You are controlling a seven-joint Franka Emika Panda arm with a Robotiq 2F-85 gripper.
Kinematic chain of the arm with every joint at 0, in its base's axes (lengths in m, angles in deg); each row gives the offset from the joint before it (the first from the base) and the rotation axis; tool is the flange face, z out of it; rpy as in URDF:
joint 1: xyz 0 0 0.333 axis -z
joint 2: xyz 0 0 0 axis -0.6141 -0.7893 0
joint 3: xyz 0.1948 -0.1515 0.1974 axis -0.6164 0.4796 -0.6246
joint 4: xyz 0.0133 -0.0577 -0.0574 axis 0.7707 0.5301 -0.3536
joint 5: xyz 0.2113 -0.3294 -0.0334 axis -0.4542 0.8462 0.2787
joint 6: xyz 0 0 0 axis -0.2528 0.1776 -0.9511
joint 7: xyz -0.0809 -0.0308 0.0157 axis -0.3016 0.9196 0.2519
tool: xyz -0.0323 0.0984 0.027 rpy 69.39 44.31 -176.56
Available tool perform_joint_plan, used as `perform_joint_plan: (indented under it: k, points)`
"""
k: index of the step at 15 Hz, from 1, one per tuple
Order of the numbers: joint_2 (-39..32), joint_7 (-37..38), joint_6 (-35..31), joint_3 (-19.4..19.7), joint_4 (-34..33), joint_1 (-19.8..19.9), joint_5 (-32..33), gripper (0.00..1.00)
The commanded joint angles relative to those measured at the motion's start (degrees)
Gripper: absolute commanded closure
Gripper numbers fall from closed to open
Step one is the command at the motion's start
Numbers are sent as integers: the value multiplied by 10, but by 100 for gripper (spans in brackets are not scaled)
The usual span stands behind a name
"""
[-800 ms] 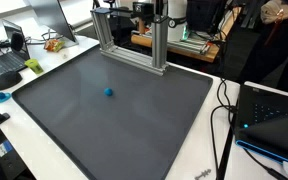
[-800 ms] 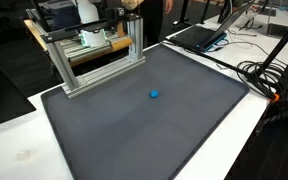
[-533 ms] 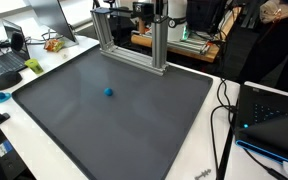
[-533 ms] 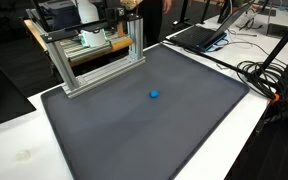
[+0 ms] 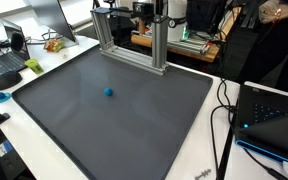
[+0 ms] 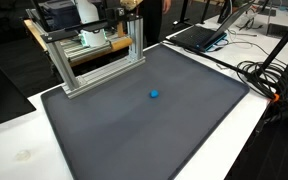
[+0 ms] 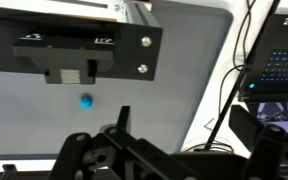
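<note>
The fingers (image 7: pixel 79 152) of the gripper (image 7: pixel 169 160) are seen spread wide in the wrist view, and nothing is held between them. Well beyond them, the ball (image 7: pixel 86 101) lies untouched on the mat (image 5: pixel 134 120), near the middle of the counter (image 6: pixel 14 150) and short of the frame (image 5: pixel 134 45) at its far edge. No grasp has been made.

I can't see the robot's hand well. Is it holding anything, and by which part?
Nothing. The blue ball lies free on the grey mat, apart from the gripper.

Jaws point downward, apparently spread wide apart.
</note>
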Motion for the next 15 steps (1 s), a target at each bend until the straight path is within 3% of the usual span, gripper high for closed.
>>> perform_joint_plan:
  k: [1,10,15]
  points:
    - [-29,1,-2,-11,-8,46,74,0]
    - [-76,47,-20,-23,7,91,170,0]
    - [-89,94,-19,-28,13,92,166,0]
